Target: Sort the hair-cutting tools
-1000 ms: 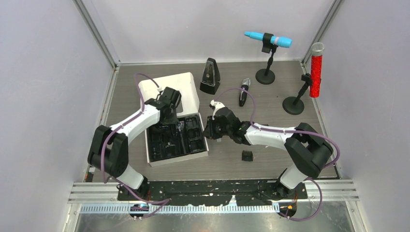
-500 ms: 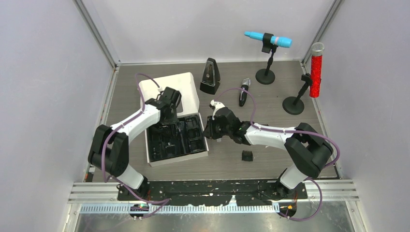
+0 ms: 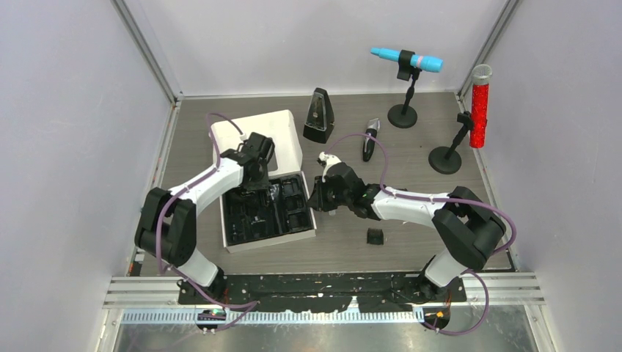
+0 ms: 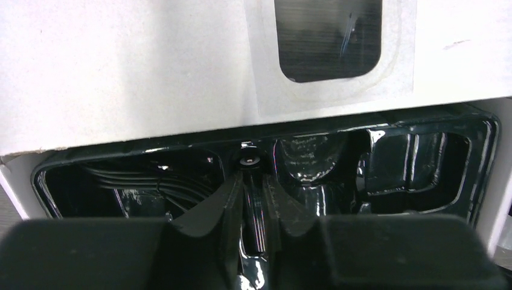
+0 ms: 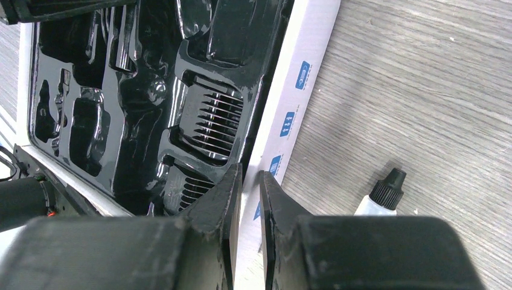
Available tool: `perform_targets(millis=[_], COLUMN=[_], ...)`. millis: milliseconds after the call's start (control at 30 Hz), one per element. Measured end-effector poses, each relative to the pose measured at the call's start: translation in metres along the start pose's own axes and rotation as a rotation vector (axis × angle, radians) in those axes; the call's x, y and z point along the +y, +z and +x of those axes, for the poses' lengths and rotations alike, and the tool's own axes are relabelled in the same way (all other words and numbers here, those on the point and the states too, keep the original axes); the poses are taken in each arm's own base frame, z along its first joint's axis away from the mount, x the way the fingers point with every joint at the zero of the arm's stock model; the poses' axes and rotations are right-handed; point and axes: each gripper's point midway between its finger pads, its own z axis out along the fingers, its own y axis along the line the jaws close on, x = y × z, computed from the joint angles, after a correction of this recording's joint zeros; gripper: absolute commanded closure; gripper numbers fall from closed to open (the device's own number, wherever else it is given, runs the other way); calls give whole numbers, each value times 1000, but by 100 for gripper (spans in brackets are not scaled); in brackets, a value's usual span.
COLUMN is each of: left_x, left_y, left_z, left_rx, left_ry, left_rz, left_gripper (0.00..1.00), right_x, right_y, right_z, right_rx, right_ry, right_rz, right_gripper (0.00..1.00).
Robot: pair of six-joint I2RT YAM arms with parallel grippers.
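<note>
- Clipper (image 3: 370,139) is laid on the table (image 3: 345,246), apart from the box (image 5: 299,96).
- Left gripper (image 4: 253,187) is seen narrow over the black tray (image 4: 422,163); a grip cannot be told.
- Right gripper (image 5: 247,181) is seen narrow at the box wall; a grip cannot be told.

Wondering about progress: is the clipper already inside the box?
No, the clipper lies on the table outside the box, beside the metronome.
</note>
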Motion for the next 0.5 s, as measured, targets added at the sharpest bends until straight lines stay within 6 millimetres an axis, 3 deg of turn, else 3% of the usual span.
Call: perform_targets(millis=[100,233,500], left_x=[1,4,8], left_y=[-7,-31,-118], left_z=[-1,-5,-40], left_rx=[-6,-33,-284], left_ry=[0,1,-51], left_rz=[9,28,142], left_gripper=[65,51,13], right_x=[0,-2,-15], right_y=[-2,-14,-53], right_z=[0,-1,-21], right_rx=[7,17,-49], right_ry=[-7,-31,-84], right_rz=[4,30,145], right_gripper=[77,73,51])
